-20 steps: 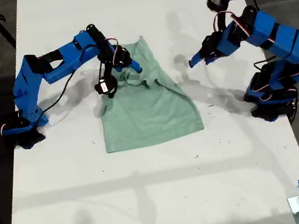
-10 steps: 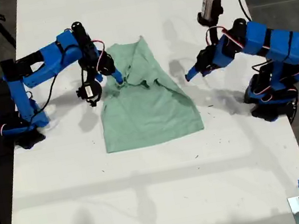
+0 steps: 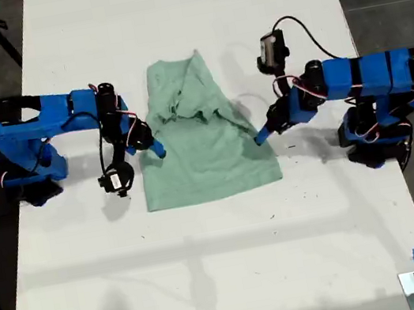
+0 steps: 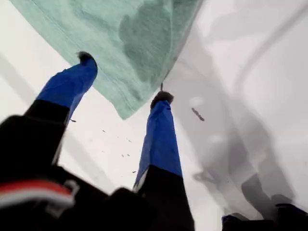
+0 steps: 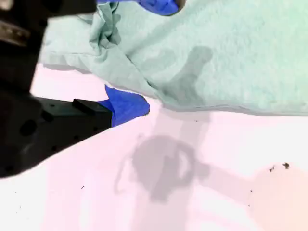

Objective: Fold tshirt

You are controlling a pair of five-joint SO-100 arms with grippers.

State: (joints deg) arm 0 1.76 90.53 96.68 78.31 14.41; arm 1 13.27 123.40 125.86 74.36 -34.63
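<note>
On the white table (image 3: 211, 267), in the exterior view, the pale mint-green short-sleeved cotton tshirt (image 3: 207, 155) lies mostly flat between the two blue arms. It is rumpled along the edge farther from the camera. My first gripper (image 3: 260, 136) sits just beside the tshirt's edge on the exterior view's right. My second gripper (image 3: 156, 149) sits at the tshirt's opposite edge, on the exterior view's left. From this far off, the gap between either pair of jaws is too small to judge.

In the first wrist view, my first gripper (image 4: 124, 77) has its jaws spread wide with nothing clamped. A hemmed corner of the tshirt (image 4: 120, 29) reaches into the gap between the two blue fingers (image 4: 161, 134). I cannot tell whether either tip touches the cloth.

In the second wrist view, my second gripper (image 5: 151, 55) is likewise released and gaping. One blue finger (image 5: 127, 107) is over bare table just beside the tshirt's (image 5: 231, 53) edge, and the other is above the fabric near a bunched fold. It grasps nothing.
</note>
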